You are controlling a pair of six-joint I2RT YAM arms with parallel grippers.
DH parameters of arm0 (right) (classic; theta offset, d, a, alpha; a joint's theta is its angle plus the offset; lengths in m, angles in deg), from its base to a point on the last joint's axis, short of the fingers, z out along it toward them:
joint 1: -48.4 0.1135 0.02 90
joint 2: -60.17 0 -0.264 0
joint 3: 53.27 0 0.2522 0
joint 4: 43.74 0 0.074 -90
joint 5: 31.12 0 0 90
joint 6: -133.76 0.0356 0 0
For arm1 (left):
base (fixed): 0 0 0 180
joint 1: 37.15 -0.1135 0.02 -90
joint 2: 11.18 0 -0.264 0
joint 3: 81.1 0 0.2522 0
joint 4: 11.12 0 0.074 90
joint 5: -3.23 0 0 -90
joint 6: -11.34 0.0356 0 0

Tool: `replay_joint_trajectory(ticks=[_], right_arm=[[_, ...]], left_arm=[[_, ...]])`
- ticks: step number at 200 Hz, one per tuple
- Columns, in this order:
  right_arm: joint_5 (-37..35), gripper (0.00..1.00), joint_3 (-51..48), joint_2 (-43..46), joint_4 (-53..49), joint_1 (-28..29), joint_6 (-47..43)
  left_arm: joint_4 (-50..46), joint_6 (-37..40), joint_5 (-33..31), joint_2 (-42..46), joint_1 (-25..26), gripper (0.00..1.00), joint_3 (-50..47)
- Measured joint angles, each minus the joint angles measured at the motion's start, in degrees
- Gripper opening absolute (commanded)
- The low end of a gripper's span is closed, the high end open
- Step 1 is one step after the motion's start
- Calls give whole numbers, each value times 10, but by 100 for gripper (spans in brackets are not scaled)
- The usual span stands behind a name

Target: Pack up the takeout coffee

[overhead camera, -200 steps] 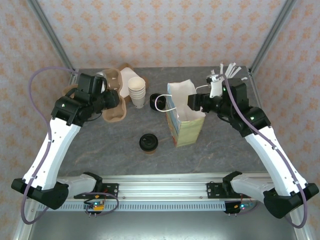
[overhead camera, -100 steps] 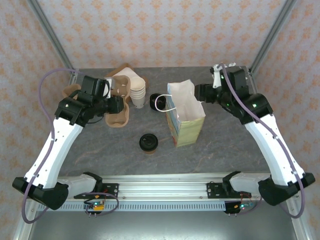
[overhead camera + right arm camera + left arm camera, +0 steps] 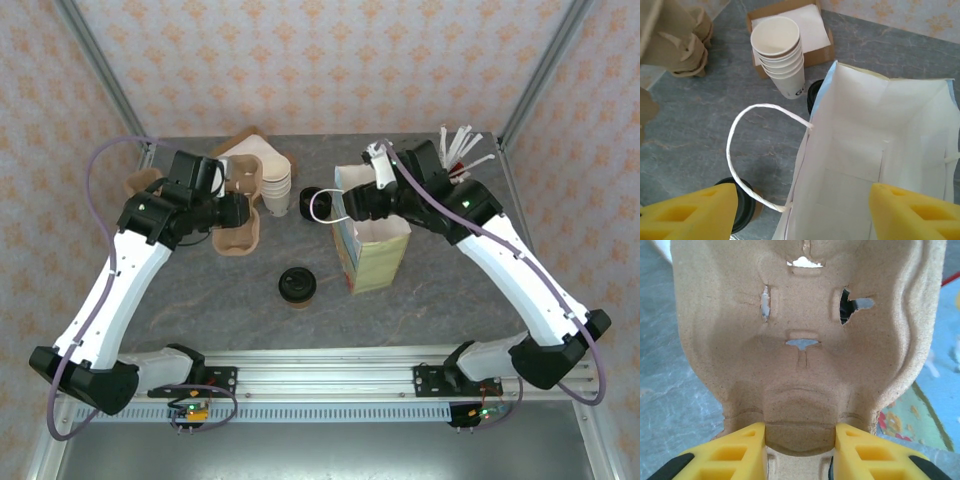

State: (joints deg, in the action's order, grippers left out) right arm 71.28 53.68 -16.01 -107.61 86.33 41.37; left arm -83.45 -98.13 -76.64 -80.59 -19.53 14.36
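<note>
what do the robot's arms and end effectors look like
The left arm and right arm have white shell links with black joints and bases. A lilac cable loops along each. The end effector fingers are yellow plastic with hollow, webbed cut-outs.

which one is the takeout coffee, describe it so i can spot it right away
Start at the tall paper bag standing in the middle. Just left of it, toward the near edge, a small tan cup sits alone. Unlike the stack of open cups farther back, it wears a round black lid.
</note>
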Motion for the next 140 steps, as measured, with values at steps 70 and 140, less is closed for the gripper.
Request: replay_joint_trajectory(ticks=[70,140], right_arm=[[49,70,-20,19,46,6,17],[56,70,-41,25,61,7,23]], left_arm=[[59,-113,-38,-5,52,36,-245],[136,-175,-66,-72,91,39,-330]])
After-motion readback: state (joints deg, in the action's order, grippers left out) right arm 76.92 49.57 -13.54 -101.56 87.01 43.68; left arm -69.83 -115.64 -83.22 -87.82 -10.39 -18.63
